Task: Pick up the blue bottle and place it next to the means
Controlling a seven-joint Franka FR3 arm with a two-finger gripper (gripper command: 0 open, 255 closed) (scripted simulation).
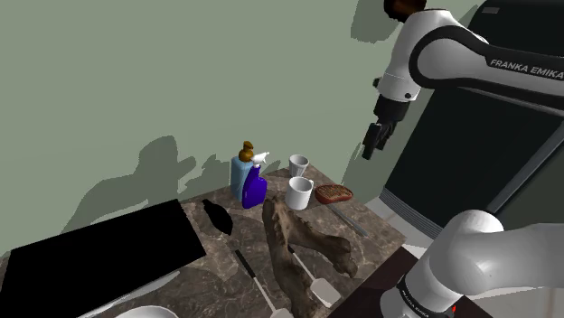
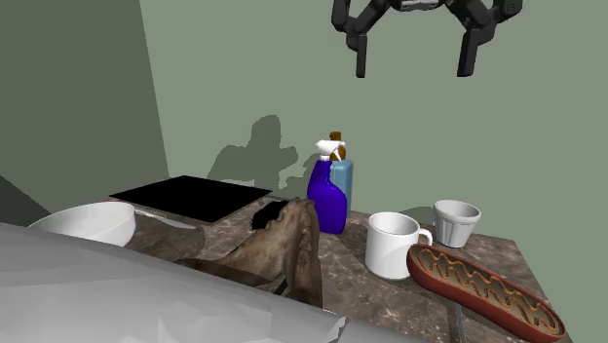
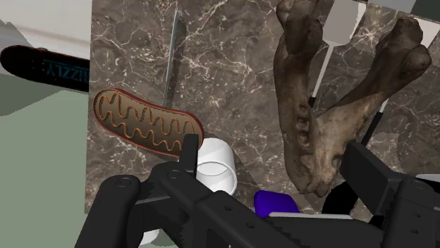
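Gripper (image 2: 414, 57) open, high over counter (image 1: 375, 230) | blue bottle (image 2: 343, 180) at wall-side edge, just beside violet spray bottle (image 2: 327, 203) | I should descend vertically, clasp its upper body, not nudge the spray bottle.

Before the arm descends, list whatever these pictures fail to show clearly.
Second exterior view: the light blue bottle sits mostly behind the dark blue spray bottle.
Wrist view: the jaws cover all but a patch of the dark blue spray bottle.
Shoulder view: the bottom edge cuts off the white bowl.
Shoulder view: the small black object is too dark to identify.
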